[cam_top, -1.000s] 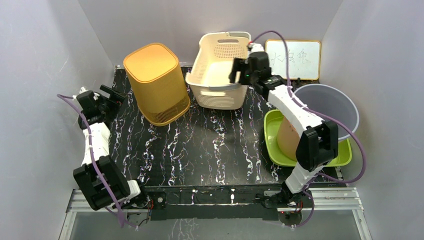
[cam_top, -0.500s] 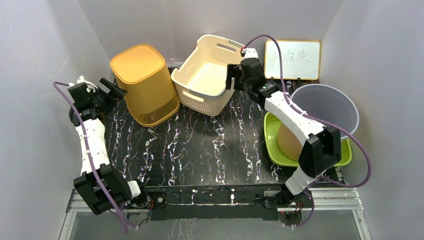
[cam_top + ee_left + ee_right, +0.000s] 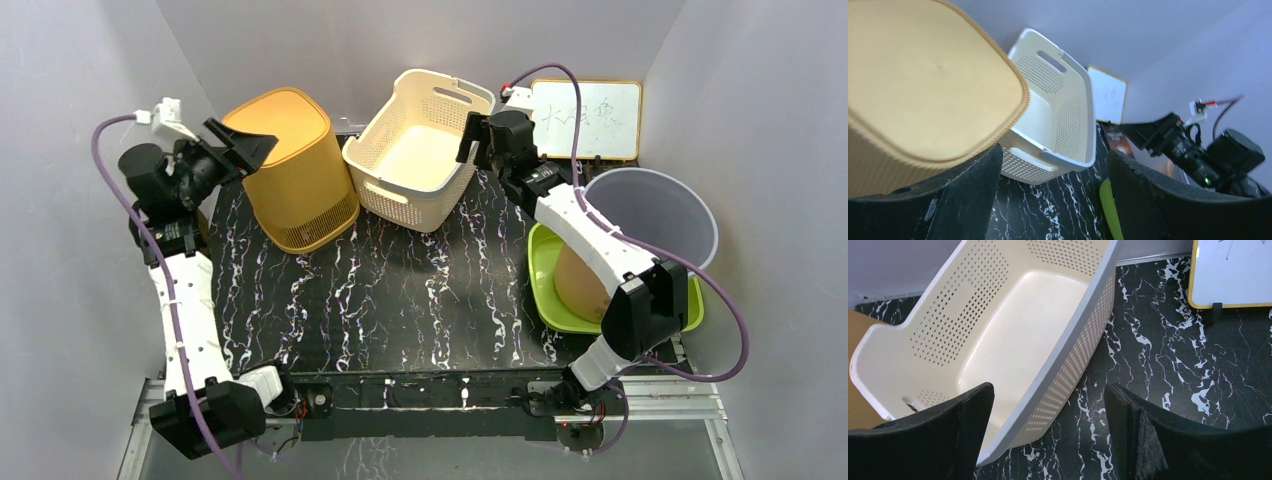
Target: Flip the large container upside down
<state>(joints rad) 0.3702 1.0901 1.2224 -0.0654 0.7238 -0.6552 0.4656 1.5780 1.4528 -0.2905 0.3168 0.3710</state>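
The large container is a cream perforated basket (image 3: 420,165) standing at the back of the black marble table (image 3: 400,290), its opening facing up. My right gripper (image 3: 472,148) hovers open over the basket's right rim. In the right wrist view that rim (image 3: 1073,335) runs between the spread fingers without touching them, and the gripper (image 3: 1048,390) holds nothing. My left gripper (image 3: 248,148) is raised at the upper left edge of the yellow bin, open and empty. The left wrist view (image 3: 1050,160) looks past the bin to the basket (image 3: 1058,115).
A yellow ribbed bin (image 3: 295,170) stands upside down just left of the basket, almost touching it. A whiteboard (image 3: 585,118) leans on the back wall. A grey bucket (image 3: 655,220) and a green tray (image 3: 545,290) holding a tan object fill the right side. Walls close in on both sides.
The basket has turned on its base and shifted slightly left. The right gripper is still over its rim. The left arm has risen to the yellow bin's top.
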